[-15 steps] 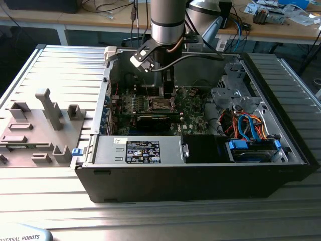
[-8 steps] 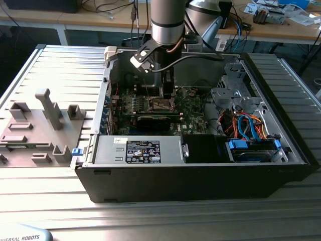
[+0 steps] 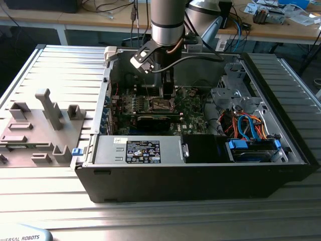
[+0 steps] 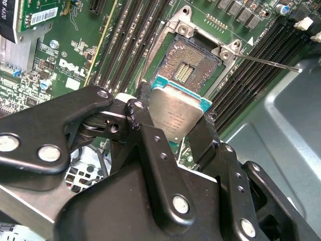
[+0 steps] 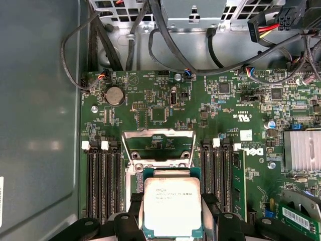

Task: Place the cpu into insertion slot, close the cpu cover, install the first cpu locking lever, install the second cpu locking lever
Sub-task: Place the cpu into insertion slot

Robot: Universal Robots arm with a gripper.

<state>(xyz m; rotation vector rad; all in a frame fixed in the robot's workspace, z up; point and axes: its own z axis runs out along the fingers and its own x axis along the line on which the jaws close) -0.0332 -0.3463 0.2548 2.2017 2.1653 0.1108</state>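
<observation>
At the exterior view's left, a grey fixture tray (image 3: pixel 30 135) lies beside the open computer case (image 3: pixel 200 175), apart from my work. In the middle, my claw (image 3: pixel 167 94) hangs inside the case over the green motherboard (image 3: pixel 193 113). In both wrist views my 2 fingers pinch the cpu (image 4: pixel 175 115) by opposite edges. Its silver top faces the cameras, so its underside is free to meet the contacts. It hovers just above the insertion slot (image 4: pixel 193 57), overlapping the slot's near edge, not yet seated. The cpu cover (image 5: pixel 159 145) stands swung open beyond the socket, which leaves the slot bare for the chip. A thin lever (image 4: pixel 268 62) juts out free at the socket's side; I judge it unlatched. At the exterior view's right, the drive bay with blue cables (image 3: pixel 248 143) sits well apart.
</observation>
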